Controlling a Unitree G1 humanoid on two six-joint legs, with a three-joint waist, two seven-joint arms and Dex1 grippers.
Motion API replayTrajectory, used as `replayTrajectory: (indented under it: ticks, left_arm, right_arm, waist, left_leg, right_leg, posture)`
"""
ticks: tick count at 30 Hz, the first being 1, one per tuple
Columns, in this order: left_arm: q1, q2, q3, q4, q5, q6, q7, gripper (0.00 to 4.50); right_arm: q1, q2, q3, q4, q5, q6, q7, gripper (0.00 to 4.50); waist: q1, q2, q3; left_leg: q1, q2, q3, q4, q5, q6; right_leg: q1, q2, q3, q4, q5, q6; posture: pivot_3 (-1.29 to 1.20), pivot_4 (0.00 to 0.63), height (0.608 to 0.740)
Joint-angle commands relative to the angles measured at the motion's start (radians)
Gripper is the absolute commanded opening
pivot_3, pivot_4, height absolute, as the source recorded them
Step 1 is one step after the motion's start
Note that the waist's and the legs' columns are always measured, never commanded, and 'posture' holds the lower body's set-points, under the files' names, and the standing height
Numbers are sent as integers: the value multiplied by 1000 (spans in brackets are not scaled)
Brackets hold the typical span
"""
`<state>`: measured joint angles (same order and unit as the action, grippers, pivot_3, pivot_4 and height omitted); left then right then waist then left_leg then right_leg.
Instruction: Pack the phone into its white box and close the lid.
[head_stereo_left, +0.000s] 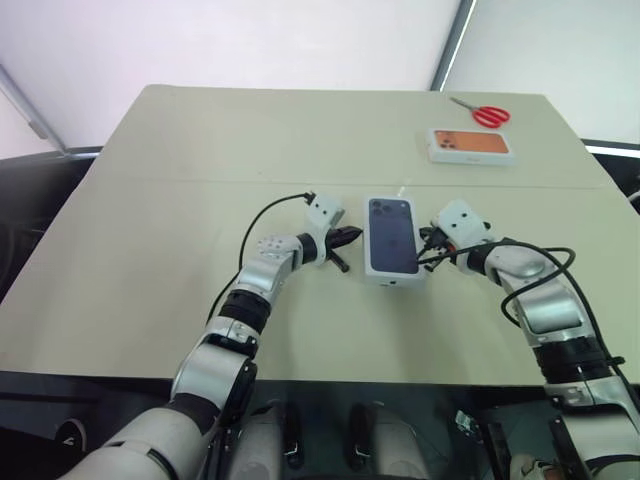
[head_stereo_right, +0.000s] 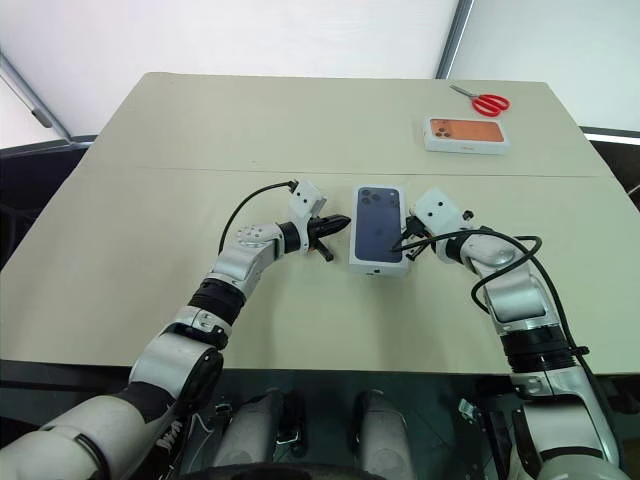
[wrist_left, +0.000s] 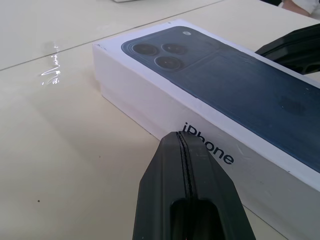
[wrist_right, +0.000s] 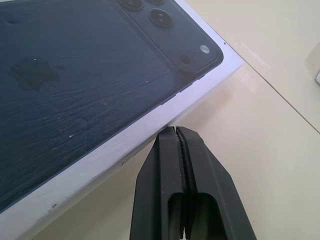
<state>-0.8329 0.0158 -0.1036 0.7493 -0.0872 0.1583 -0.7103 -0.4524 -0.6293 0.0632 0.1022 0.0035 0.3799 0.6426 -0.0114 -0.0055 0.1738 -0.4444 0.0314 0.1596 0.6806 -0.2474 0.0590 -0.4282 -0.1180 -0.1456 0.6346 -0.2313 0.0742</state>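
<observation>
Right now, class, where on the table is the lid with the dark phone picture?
In the left eye view the lid lies near the table's middle, between the shut left claw and the shut right claw; the orange-printed box sits far behind.

Smooth, matt cream bench (head_stereo_left: 180, 200). The lid (head_stereo_left: 392, 238) looks like white cardboard, its dark printed top slightly glossy and finely scuffed. Each closed pincer, left pincer (wrist_left: 182, 145) and right pincer (wrist_right: 175, 135), is matt black plastic.
</observation>
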Motion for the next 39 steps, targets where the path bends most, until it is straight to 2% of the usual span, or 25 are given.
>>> replayTrajectory:
  ticks: [1,10,14,18,24,27,32,37,39]
  left_arm:
    - [-29,-19,2,-4,-5,-17,10,0]
    - [-28,38,17,-26,-4,-40,-7,0]
    - [-120,48,68,70,-12,-89,54,0]
    - [-235,-3,94,208,-7,-142,99,0]
    - [-255,-78,15,344,92,-240,89,0]
    - [-204,-62,-72,355,169,-280,39,0]
    - [-91,11,-133,264,191,-328,-101,0]
    - [62,60,-133,-11,82,-199,-297,0]
    - [110,77,-125,-62,80,-180,-273,0]
  right_arm:
    - [-30,7,4,-11,-9,-17,-3,43]
    - [-55,-17,-33,18,-19,-43,-11,43]
    - [-136,-7,-64,83,-13,-94,-45,43]
    - [-204,30,-45,158,-12,-127,-48,43]
    - [-188,61,38,212,-58,-144,-13,43]
    - [-90,26,91,118,-39,-115,103,43]
    - [25,-40,88,-35,-12,-60,194,43]
    - [118,-107,69,-177,78,6,322,43]
    - [143,-131,71,-204,87,9,351,43]
  waist:
    - [0,0,0]
    - [-1,0,0]
    - [1,0,0]
    - [2,0,0]
    - [-1,0,0]
    - [-3,0,0]
    - [-7,1,-6]
    - [-3,1,-10]
    - [0,2,-11]
  left_leg:
    - [0,0,0,0,0,0]
    - [0,0,0,0,0,0]
    - [0,0,0,0,0,0]
    - [0,0,0,1,0,0]
    - [0,-2,1,1,0,1]
    - [0,-1,1,0,0,1]
    - [3,1,0,0,-1,0]
    - [3,1,-1,0,-2,1]
    - [3,1,-1,1,-2,1]
  right_leg:
    - [0,0,0,0,0,0]
    - [0,0,0,0,0,0]
    - [0,0,0,0,0,0]
    - [0,0,0,0,0,0]
    - [1,0,0,0,-1,2]
    - [1,0,0,0,-1,2]
    - [2,0,0,0,-1,2]
    - [3,-2,1,-1,-1,1]
    - [3,-2,1,-1,-1,1]
  posture:
    - [0,150,738]
    - [0,150,738]
    - [0,150,738]
    - [0,150,738]
    - [0,150,738]
    - [0,150,738]
    - [0,150,738]
    - [0,150,738]
    - [0,150,738]
